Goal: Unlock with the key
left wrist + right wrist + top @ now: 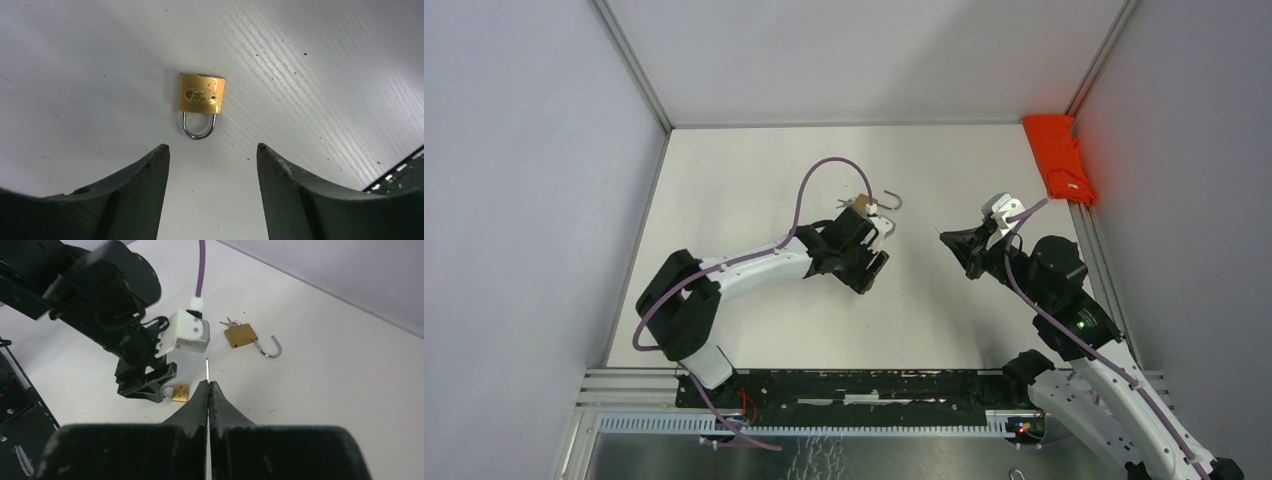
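Note:
A small shut brass padlock (201,95) lies flat on the white table, its shackle pointing toward my left gripper (212,147). That gripper is open, hovers just short of the lock and holds nothing. The lock also shows in the right wrist view (180,392), right beside the left gripper's fingers (147,382). My right gripper (208,383) is shut on a key whose thin blade (207,369) sticks out past the fingertips, edge-on, above the table to the right of the small lock. In the top view the right gripper (956,245) faces the left gripper (871,268).
A second, larger brass padlock (240,335) with its shackle swung open and keys in it lies farther back, also seen from above (864,205). An orange object (1059,158) sits at the far right corner. Grey walls enclose the table.

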